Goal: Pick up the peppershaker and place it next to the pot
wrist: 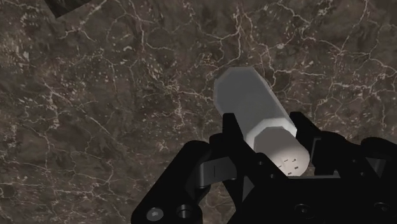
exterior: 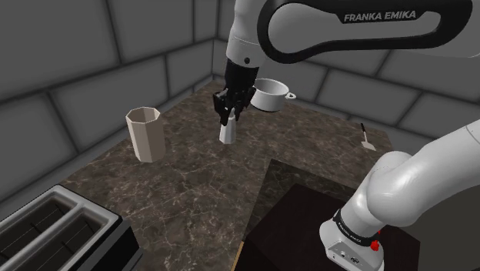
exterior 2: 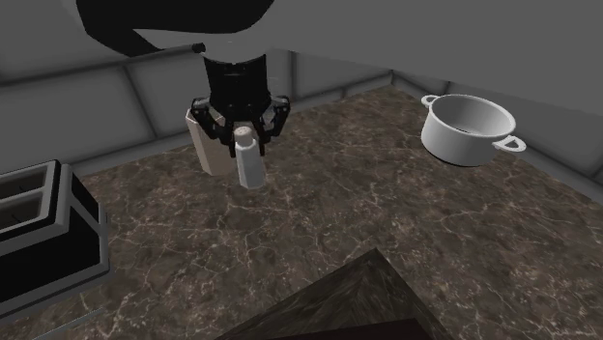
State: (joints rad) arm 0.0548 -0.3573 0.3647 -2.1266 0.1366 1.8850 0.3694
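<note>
Shoulder view: we log the tool [exterior: 228, 115] hanging over the dark marbled surface [exterior: 192, 185], its two black fingers closed narrowly on the upper part of the pepper shaker [exterior: 226, 134]. The pepper shaker is pale grey-white and hangs cap-up below the fingers. The pot [exterior: 268, 100] is white with two loop handles and sits upright near the back wall. The arm [exterior: 246, 46] overlaps its rim in this view. A small utensil [exterior: 365, 137] lies on the side of the pot away from the shaker.

Second exterior view: the tool [exterior 2: 244, 137] and pepper shaker [exterior 2: 249, 166] are well apart from the pot [exterior 2: 454, 145], with bare surface between them. A beige faceted cup [exterior 2: 206, 150] stands just behind the tool, farther from the pot than the shaker. A black toaster [exterior 2: 39, 222] is farthest from the pot. We cannot tell whether the shaker's base touches the surface.

Wrist view: the fingers [wrist: 230, 140] clasp the pepper shaker [wrist: 254, 108] just below its cap, whose small holes face the camera. The body slants away from the tool toward the surface [wrist: 95, 127].
</note>
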